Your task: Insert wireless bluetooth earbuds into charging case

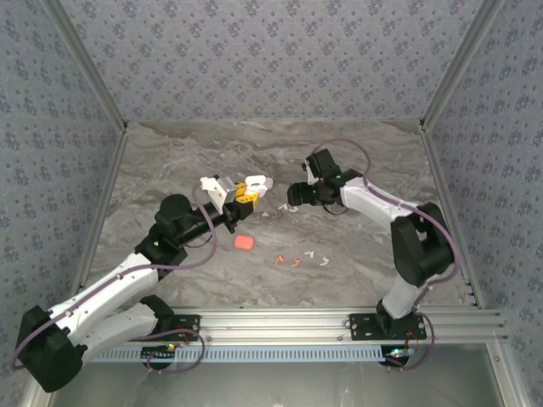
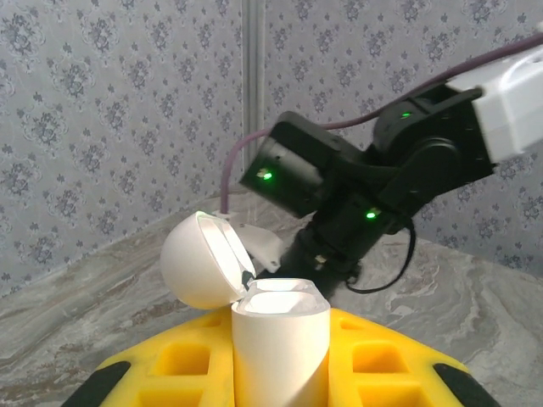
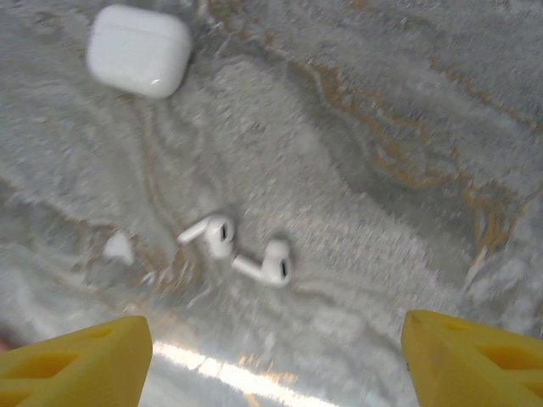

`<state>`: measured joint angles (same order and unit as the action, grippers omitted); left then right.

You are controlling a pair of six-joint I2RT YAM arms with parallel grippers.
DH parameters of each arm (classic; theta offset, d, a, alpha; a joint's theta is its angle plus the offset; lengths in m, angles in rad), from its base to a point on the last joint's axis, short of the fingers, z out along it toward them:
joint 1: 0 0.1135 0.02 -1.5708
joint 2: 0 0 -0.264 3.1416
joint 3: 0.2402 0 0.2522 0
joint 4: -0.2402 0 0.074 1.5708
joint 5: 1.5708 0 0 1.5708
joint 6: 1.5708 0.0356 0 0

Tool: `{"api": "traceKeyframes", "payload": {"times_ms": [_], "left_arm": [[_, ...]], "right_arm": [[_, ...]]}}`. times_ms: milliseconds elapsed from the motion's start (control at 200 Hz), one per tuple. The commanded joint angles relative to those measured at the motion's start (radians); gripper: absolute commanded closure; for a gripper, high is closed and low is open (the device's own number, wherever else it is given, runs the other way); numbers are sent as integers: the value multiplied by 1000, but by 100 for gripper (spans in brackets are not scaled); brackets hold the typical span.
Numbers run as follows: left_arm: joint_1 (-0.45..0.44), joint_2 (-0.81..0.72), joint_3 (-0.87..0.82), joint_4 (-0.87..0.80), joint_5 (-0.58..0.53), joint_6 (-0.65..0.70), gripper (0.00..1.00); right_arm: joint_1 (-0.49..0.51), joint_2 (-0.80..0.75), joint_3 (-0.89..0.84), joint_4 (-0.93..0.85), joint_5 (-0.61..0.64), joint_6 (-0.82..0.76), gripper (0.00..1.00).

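Note:
My left gripper [image 1: 244, 197] is shut on a white charging case [image 2: 280, 348], which stands upright between the yellow fingers [image 2: 170, 373]. Its lid [image 2: 204, 259] is flipped open to the left. My right gripper [image 1: 291, 197] hovers just right of it, pointing down at the table. In the right wrist view that gripper [image 3: 276, 373] is open, with nothing between the yellow fingertips [image 3: 76, 365]. Two white wireless bluetooth earbuds [image 3: 212, 236] [image 3: 270, 264] lie side by side on the marble just beyond them. More earbuds lie nearer the arms: two orange-red [image 1: 287, 261] and two white [image 1: 316, 257].
A closed white case [image 3: 136, 47] lies on the table beyond the two earbuds, and a small white scrap [image 3: 117, 248] lies to their left. An orange-red case [image 1: 243, 242] sits on the marble in front of the left gripper. Patterned walls enclose the table.

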<state>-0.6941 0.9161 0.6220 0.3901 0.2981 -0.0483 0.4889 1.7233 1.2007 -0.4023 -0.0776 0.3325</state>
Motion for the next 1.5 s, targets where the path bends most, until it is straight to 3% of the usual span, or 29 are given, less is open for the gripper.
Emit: {"api": "traceKeyframes", "payload": {"times_ms": [0,575,1034,1499], "left_arm": [[-5,-30,2,-2,-8,16,100],[-5,-42,-1,-26,-21,32,100],[-5,-34,2,-33,-21,32,100],[-5,-37,-2,-36,-21,24,100]], "right_arm": [[4,75,79,-36,76,-8,24],[17,290,188,-104,103,-31,25],[45,311,200,-169,102,-55,26],[83,270,156,-253,197,-88,28]]}}
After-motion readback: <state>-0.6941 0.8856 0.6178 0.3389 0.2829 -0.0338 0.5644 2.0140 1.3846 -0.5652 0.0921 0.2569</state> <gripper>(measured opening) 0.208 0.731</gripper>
